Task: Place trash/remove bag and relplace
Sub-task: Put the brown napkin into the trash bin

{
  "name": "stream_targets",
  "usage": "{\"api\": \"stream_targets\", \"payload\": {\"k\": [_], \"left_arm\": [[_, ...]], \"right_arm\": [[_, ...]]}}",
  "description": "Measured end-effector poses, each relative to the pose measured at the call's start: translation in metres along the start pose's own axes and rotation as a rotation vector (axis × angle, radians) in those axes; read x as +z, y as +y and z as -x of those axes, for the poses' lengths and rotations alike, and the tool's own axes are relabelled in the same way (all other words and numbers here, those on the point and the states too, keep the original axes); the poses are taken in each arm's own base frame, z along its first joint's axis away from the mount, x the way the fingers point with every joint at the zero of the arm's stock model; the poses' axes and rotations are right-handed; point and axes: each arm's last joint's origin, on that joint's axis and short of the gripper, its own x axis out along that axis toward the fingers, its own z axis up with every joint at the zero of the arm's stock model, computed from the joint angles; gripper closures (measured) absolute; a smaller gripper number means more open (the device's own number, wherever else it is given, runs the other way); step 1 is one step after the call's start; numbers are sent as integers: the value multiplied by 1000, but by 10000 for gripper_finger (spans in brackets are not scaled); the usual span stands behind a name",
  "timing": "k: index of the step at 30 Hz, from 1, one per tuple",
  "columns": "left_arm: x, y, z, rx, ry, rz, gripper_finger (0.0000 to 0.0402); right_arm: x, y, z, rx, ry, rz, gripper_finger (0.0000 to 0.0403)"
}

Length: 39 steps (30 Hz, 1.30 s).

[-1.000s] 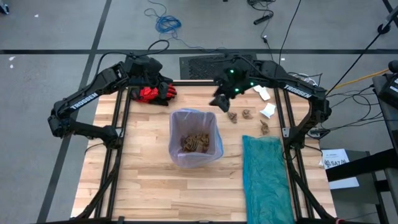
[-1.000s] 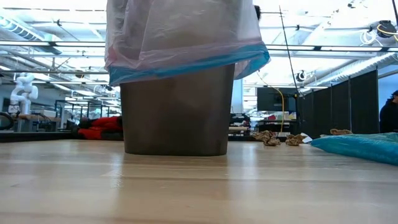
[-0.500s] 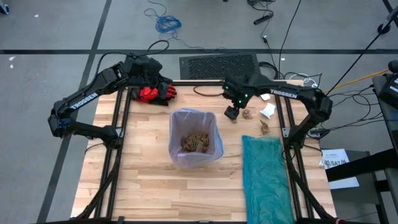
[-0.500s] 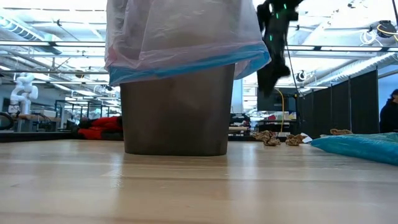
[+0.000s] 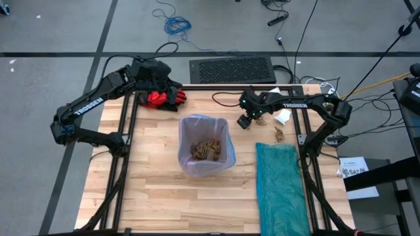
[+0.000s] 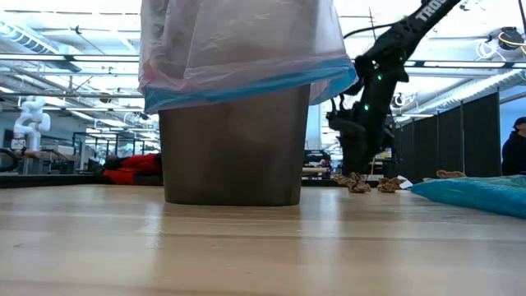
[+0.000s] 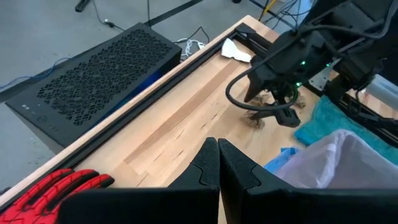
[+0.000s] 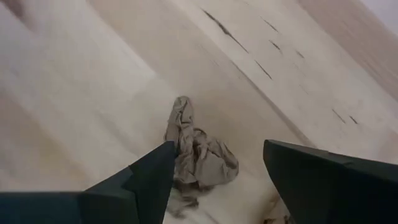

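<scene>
1 second on, we see the right gripper (image 8: 214, 180) has dropped, fingers spread, over a brown paper lump (image 8: 199, 155) beside the bin (image 5: 206, 145); pickup looks imminent. Left gripper (image 7: 217, 163) waits pressed together.

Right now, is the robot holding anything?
No. The right gripper is open over a brown paper lump, not gripping it. The left gripper is shut on nothing.

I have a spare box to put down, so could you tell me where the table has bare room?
Free: the wood left of the bin, below the red glove, and the near strip before the bin. Crowded: right of the bin, where the teal bag, paper lumps and right gripper sit.
</scene>
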Motion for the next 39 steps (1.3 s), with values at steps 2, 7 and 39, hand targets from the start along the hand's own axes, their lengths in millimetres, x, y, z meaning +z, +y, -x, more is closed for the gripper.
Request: {"api": "stream_targets", "payload": {"k": [2,7,39], "left_arm": [[0,0,0,5,-1,-1,401],[0,0,0,6,-6,-3,401],[3,11,2,-20,-7,32,401]], "right_arm": [[-4,-2,-6,-5,10,-5,169],[-10,-3,-20,-11,57,-3,222],[88,101,278,711,-719,365,401]]}}
